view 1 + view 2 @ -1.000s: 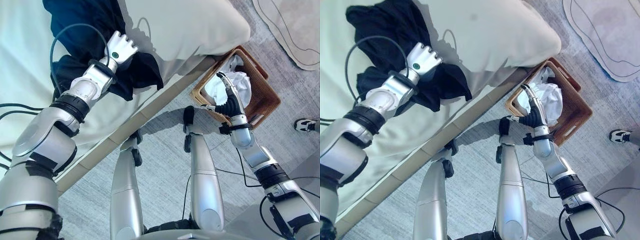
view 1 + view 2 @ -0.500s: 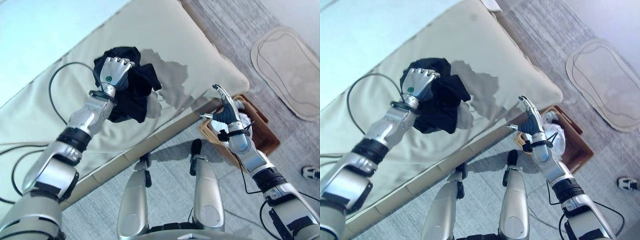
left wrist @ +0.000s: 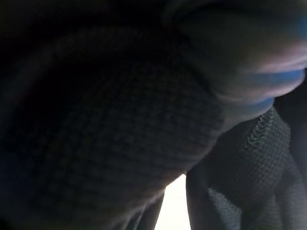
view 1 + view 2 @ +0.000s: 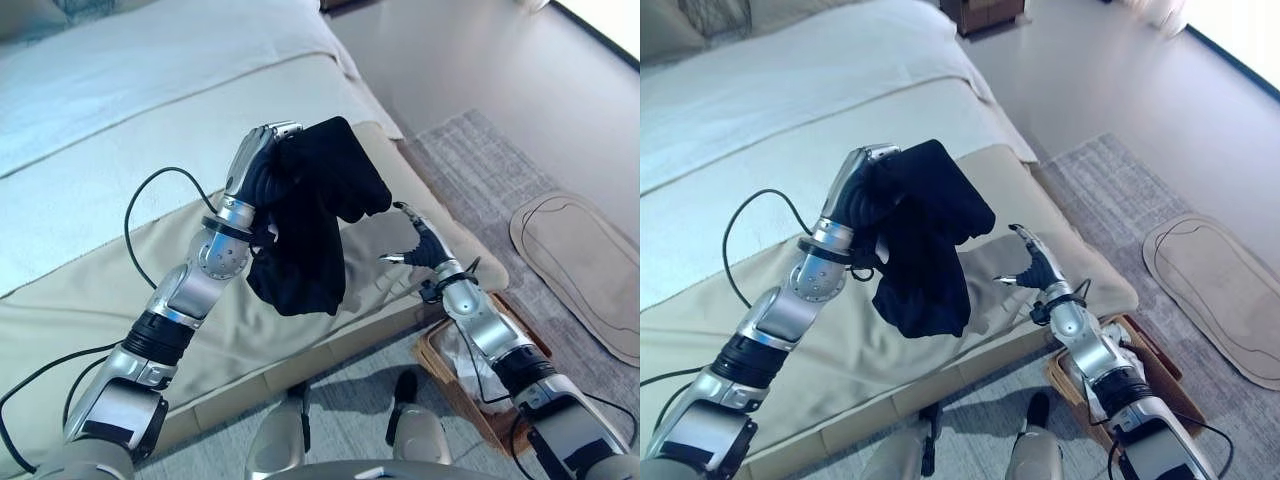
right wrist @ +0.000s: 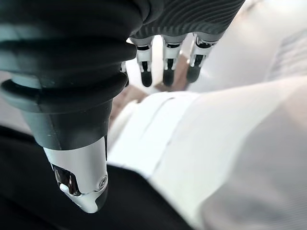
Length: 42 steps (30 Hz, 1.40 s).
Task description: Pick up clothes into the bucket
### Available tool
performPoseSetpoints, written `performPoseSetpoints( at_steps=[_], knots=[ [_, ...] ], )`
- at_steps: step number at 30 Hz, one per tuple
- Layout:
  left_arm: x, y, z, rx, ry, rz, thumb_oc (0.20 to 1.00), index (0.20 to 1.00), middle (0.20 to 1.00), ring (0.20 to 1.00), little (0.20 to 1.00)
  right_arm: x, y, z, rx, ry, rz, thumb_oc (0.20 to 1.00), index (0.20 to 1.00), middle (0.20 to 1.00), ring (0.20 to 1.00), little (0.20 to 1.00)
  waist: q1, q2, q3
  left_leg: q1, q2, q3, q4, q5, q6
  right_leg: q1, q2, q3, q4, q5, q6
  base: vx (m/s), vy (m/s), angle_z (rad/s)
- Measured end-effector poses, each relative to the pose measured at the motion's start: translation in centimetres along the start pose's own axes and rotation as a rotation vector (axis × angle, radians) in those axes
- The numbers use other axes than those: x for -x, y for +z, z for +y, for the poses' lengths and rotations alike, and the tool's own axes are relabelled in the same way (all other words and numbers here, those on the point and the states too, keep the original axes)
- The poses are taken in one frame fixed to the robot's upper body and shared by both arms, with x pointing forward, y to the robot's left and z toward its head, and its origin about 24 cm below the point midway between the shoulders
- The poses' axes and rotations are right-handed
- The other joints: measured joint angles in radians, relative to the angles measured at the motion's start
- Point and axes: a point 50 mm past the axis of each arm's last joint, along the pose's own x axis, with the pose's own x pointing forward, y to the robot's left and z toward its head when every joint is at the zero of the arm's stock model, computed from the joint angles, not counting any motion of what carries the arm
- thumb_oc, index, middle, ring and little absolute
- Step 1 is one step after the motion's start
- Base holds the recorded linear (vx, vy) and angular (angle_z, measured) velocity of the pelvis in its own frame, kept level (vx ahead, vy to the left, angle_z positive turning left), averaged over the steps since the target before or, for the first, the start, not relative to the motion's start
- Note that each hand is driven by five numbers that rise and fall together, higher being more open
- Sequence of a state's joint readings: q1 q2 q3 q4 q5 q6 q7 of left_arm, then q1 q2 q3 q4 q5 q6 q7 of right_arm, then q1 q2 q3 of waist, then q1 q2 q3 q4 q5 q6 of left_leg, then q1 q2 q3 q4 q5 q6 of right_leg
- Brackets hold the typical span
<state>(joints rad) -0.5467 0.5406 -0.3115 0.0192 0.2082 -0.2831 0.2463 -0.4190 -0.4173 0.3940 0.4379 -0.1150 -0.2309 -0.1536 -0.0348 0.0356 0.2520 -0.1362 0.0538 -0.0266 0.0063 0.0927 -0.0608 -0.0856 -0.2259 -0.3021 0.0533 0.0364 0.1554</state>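
The left hand [image 4: 262,165] is raised above a wide bed [image 4: 120,130] and its fingers are curled round a crumpled black cloth garment [image 4: 312,215], which hangs free from the grip, clear of the bedding. In the left wrist view the dark knitted fabric [image 3: 110,124] presses right up against the camera.

Under that hand the bed carries a pale blue-white sheet on its far part and a beige quilted cover [image 4: 940,350] on the near part, reaching to the mattress edge just beside the right hand.

The right hand [image 4: 420,247] hovers beyond the hanging garment, near the corner of the bed, with its fingers straight and relaxed and its thumb spread apart; it holds nothing. The right wrist view shows those fingers [image 5: 167,67] extended in a row.

Below the right forearm, on the floor, sits a brown woven wicker basket [image 4: 450,375] with white cloth [image 4: 468,360] inside. The floor by it is covered with a grey textured carpet [image 4: 480,170], and a light oval mat [image 4: 585,265] lies farther out from the right hand.
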Motion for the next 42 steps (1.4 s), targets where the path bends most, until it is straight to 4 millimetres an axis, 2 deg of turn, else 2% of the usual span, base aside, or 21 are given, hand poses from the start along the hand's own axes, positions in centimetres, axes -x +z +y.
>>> performPoseSetpoints(
  at_steps=[1, 5, 11, 16, 24, 25, 26, 30, 35, 39, 42],
  knots=[
    [0.0, 0.2, -0.4, 0.058, -0.004, -0.005, 0.200, 0.200, 0.200, 0.200, 0.200, -0.1, 0.4, 1.0, -0.072, 0.034, -0.004, 1.000, 1.000, 1.000, 1.000, 1.000, 0.000, 0.000, -0.027, 0.012, 0.005, 0.000, -0.010, -0.005, -0.006, 0.019, 0.007, -0.004, -0.024, 0.005, -0.001, 0.10, 0.003, -0.03],
    [0.1, 0.5, -1.3, 0.179, -0.063, 0.001, 0.200, 0.200, 0.200, 0.200, 0.200, -0.4, 2.1, 4.3, -0.372, 0.159, -0.029, 1.000, 1.000, 1.000, 1.000, 1.000, 0.003, -0.005, -0.068, 0.064, 0.018, 0.007, -0.036, -0.011, -0.015, 0.084, 0.029, -0.006, -0.088, 0.024, -0.004, 0.09, -0.003, -0.05],
    [0.6, 2.1, -2.6, 0.244, -0.160, -0.060, 0.200, 0.200, 0.200, 0.200, 0.200, -0.1, 3.4, 6.9, -0.619, 0.330, -0.041, 1.000, 1.000, 1.000, 1.000, 1.000, 0.027, -0.008, -0.116, 0.099, 0.026, 0.019, -0.063, -0.010, -0.017, 0.120, 0.042, -0.007, -0.128, 0.036, -0.006, 0.07, -0.007, -0.03],
    [1.1, 2.2, -3.1, 0.280, -0.179, -0.052, 0.200, 0.200, 0.200, 0.200, 0.200, 0.1, 4.1, 8.3, -0.687, 0.398, -0.046, 1.000, 1.000, 1.000, 1.000, 1.000, 0.030, -0.012, -0.137, 0.128, 0.027, 0.021, -0.072, -0.010, -0.017, 0.152, 0.045, -0.008, -0.142, 0.036, -0.006, 0.05, 0.001, -0.01],
    [1.0, 2.7, -3.8, 0.304, -0.202, -0.067, 0.200, 0.200, 0.200, 0.200, 0.200, 0.0, 5.2, 10.6, -0.667, 0.455, -0.038, 1.000, 1.000, 1.000, 1.000, 1.000, 0.051, -0.012, -0.173, 0.133, 0.030, 0.021, -0.073, -0.010, -0.017, 0.156, 0.048, -0.009, -0.142, 0.036, -0.006, 0.00, -0.001, 0.00],
    [1.0, 2.8, -3.6, 0.304, -0.202, -0.074, 0.200, 0.200, 0.200, 0.200, 0.200, -0.2, 5.5, 10.7, -0.649, 0.453, -0.049, 0.363, 0.363, 0.363, 0.363, 0.363, 0.052, -0.012, -0.173, 0.135, 0.030, 0.020, -0.073, -0.010, -0.017, 0.159, 0.048, -0.009, -0.142, 0.036, -0.006, 0.00, 0.000, 0.00],
    [1.0, 3.0, -3.6, 0.315, -0.198, -0.079, 0.200, 0.200, 0.200, 0.200, 0.200, -0.4, 5.8, 10.7, -0.609, 0.452, -0.061, 0.200, 0.200, 0.200, 0.200, 0.200, 0.052, -0.013, -0.174, 0.141, 0.029, 0.019, -0.074, -0.010, -0.017, 0.165, 0.047, -0.010, -0.142, 0.036, -0.006, 0.01, 0.004, 0.03],
    [0.9, 3.1, -3.4, 0.343, -0.189, -0.082, 0.200, 0.200, 0.200, 0.200, 0.200, -0.7, 6.0, 10.6, -0.551, 0.442, -0.075, 0.200, 0.200, 0.200, 0.200, 0.200, 0.053, -0.013, -0.189, 0.142, 0.029, 0.014, -0.076, -0.010, -0.018, 0.168, 0.047, -0.016, -0.142, 0.036, -0.006, 0.01, 0.001, 0.04],
    [0.9, 3.0, -3.4, 0.348, -0.189, -0.070, 0.200, 0.200, 0.200, 0.200, 0.200, -0.6, 5.1, 10.7, -0.493, 0.436, -0.044, 0.200, 0.200, 0.200, 0.200, 0.200, 0.051, -0.014, -0.209, 0.142, 0.029, 0.011, -0.077, -0.010, -0.018, 0.170, 0.047, -0.018, -0.142, 0.036, -0.006, 0.00, 0.000, 0.00],
    [0.8, 2.9, -3.2, 0.336, -0.182, -0.064, 0.200, 0.200, 0.200, 0.200, 0.200, -0.4, 4.3, 9.8, -0.425, 0.428, -0.036, 0.200, 0.200, 0.200, 0.200, 0.200, 0.048, -0.014, -0.214, 0.142, 0.029, 0.011, -0.076, -0.010, -0.018, 0.170, 0.047, -0.019, -0.142, 0.036, -0.006, 0.00, 0.000, 0.00],
    [0.8, 2.7, -2.8, 0.320, -0.167, -0.058, 0.200, 0.200, 0.200, 0.200, 0.200, 0.3, 2.9, 9.0, -0.456, 0.379, 0.001, 0.200, 0.200, 0.200, 0.200, 0.200, 0.050, -0.014, -0.221, 0.142, 0.029, 0.011, -0.077, -0.010, -0.018, 0.170, 0.047, -0.019, -0.142, 0.035, -0.006, 0.00, 0.000, 0.00]
  ],
)
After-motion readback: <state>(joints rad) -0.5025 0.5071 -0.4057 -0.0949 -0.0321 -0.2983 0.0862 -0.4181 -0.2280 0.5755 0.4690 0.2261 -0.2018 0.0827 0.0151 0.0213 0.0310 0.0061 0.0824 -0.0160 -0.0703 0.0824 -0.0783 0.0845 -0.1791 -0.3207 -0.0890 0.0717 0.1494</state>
